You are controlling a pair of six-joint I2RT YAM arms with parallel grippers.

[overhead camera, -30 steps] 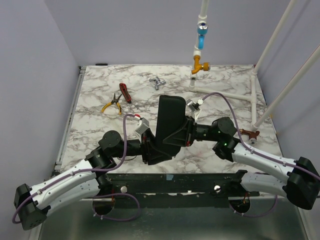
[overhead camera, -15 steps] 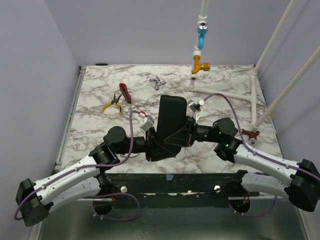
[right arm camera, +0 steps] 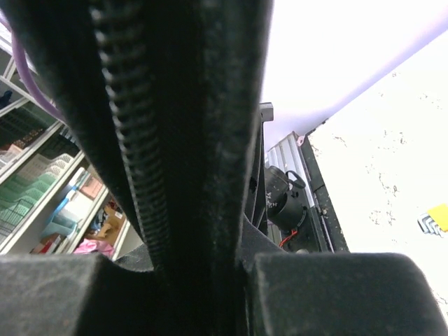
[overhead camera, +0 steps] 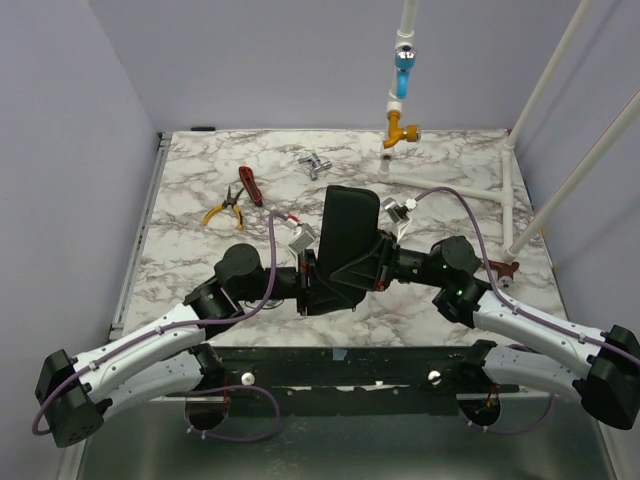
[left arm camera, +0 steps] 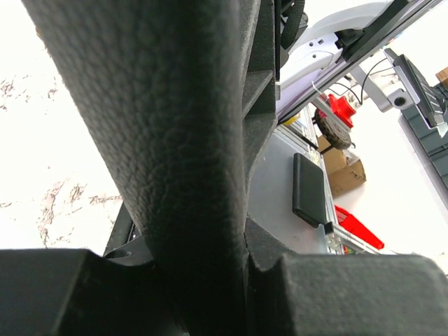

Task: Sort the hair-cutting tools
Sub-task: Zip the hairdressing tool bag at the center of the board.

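Marbled white-and-grey tabletop [overhead camera: 180, 250] lies between plain lilac walls. Nearest us, two white-and-black arms reach inward and meet at one black case [overhead camera: 345, 235], a flat pouch with rounded corners that hangs tilted in the air between them.

The left gripper [overhead camera: 311, 278] pinches the lower left edge of the case. In its wrist view we see its fingers [left arm camera: 49, 294] pressed against pebbled, leather-like skin. The right gripper [overhead camera: 381, 262] clamps the right edge of the case, and its fingers [right arm camera: 336, 294] are closed on the toothed zip strip.

To the right of the case lies one small brown piece [overhead camera: 497, 267], partly behind the right arm.

Beyond the case to the left we count one pair of yellow-handled pliers [overhead camera: 222, 209], with one red-handled tool [overhead camera: 250, 186] just beside it. Farther still, beyond the top of the case and well apart from it, lies the small silver-metal plumbing fitting.

Past the case to the right, one white pipe hangs down carrying a blue fitting [overhead camera: 403, 72] and an orange fitting [overhead camera: 401, 130].
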